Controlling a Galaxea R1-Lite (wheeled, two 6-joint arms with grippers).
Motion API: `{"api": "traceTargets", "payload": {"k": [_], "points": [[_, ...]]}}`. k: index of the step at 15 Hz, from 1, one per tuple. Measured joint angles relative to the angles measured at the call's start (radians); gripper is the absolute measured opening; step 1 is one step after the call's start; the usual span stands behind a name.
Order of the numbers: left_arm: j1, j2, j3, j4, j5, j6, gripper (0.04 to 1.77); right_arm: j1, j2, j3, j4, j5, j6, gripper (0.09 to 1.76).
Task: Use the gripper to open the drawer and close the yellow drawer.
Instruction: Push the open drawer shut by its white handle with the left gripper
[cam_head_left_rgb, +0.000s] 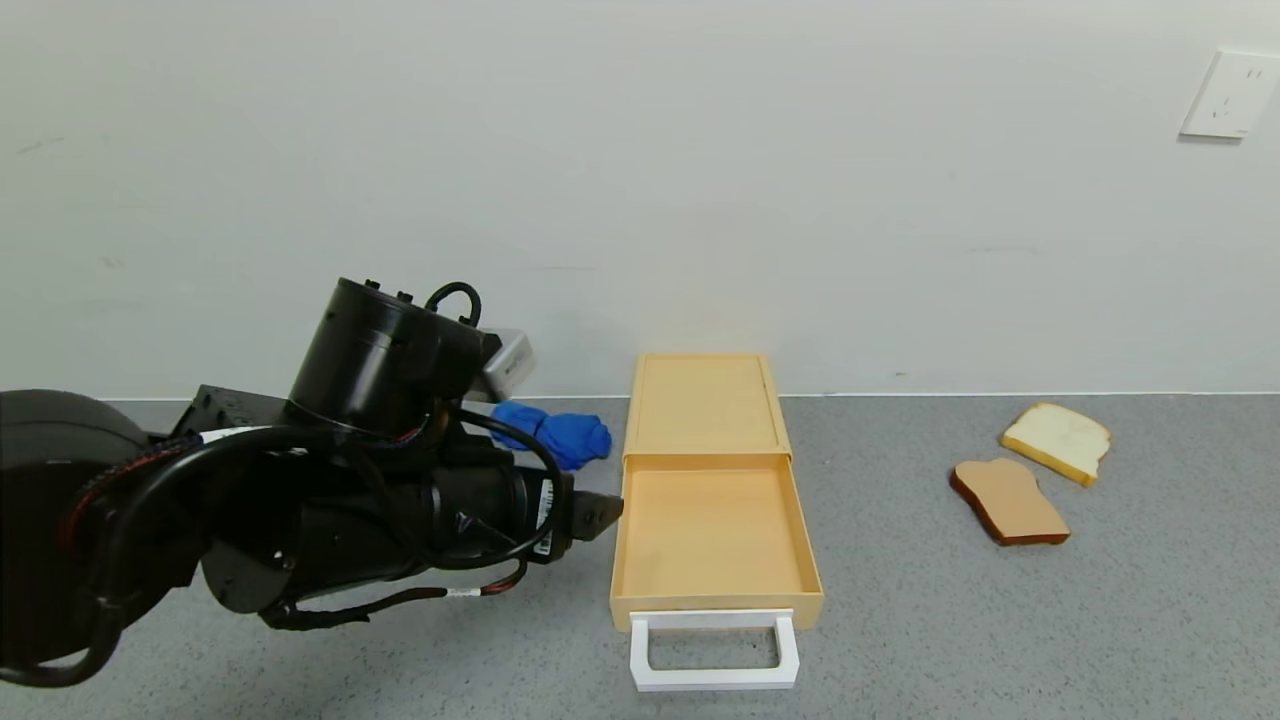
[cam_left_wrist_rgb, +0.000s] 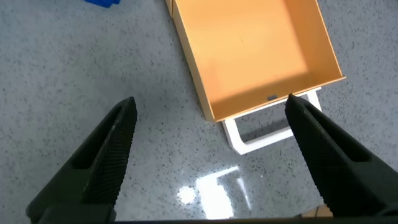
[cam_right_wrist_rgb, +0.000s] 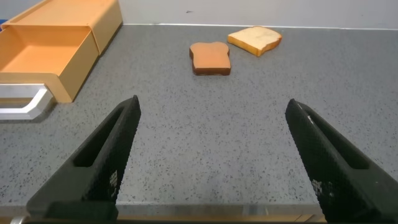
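The tan-yellow drawer (cam_head_left_rgb: 712, 535) stands pulled out of its flat tan-yellow box (cam_head_left_rgb: 705, 403), with its white loop handle (cam_head_left_rgb: 713, 650) at the front. The tray is empty. My left gripper (cam_head_left_rgb: 600, 515) hovers above the table just left of the open drawer, its jaws open and empty. In the left wrist view the drawer (cam_left_wrist_rgb: 255, 50) and handle (cam_left_wrist_rgb: 264, 134) lie ahead of the open gripper (cam_left_wrist_rgb: 211, 115). My right gripper (cam_right_wrist_rgb: 211, 115) is open over bare table at the right, out of the head view; the drawer (cam_right_wrist_rgb: 43, 53) shows far off.
A blue crumpled cloth (cam_head_left_rgb: 555, 433) lies left of the box near the wall. Two bread slices, one brown (cam_head_left_rgb: 1010, 500) and one pale (cam_head_left_rgb: 1058, 440), lie on the grey table at the right. A wall socket (cam_head_left_rgb: 1230, 95) is at the upper right.
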Motion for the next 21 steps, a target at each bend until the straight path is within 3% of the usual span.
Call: {"api": "traceTargets", "payload": {"k": [5, 8, 18, 21], "points": [[-0.07, 0.053, -0.086, 0.099, 0.063, -0.118, 1.72, 0.0, 0.0, 0.0, 0.0, 0.0, 0.0, 1.71], [-0.121, 0.111, -0.177, 0.22, 0.1, -0.224, 1.72, 0.0, 0.0, 0.0, 0.0, 0.0, 0.001, 1.71], [-0.221, 0.333, -0.434, 0.483, 0.082, -0.361, 1.72, 0.0, 0.0, 0.0, 0.0, 0.0, 0.0, 1.71], [-0.241, 0.397, -0.517, 0.561, 0.029, -0.392, 1.72, 0.0, 0.0, 0.0, 0.0, 0.0, 0.0, 1.71]]}}
